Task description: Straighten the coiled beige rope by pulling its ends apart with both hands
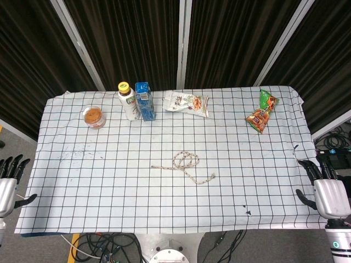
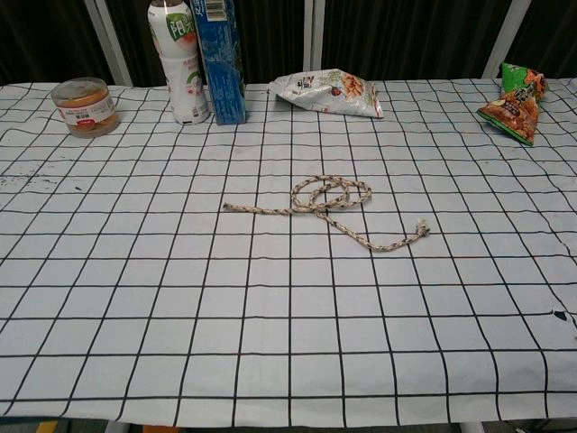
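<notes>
Centre of the head view, coiled beige rope [image 1: 185, 165] on the checked tablecloth [image 1: 109, 181], left hand [image 1: 9, 183] at lower left edge, right hand [image 1: 327, 192] at lower right, both with fingers spread, holding nothing, chest view, rope mid-frame, untouched, hands unseen

Far from hands, along table's back edge: round orange-filled plastic jar [image 1: 94, 116], yellow-capped white bottle [image 1: 128, 101] touching blue carton [image 1: 145, 101], white snack bag [image 1: 187, 103], green-orange snack bag [image 1: 262, 112] nearer right hand's side.

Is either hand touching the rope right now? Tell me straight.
No. In the head view the left hand and right hand sit at the table's side edges, far from the rope at the middle.
</notes>
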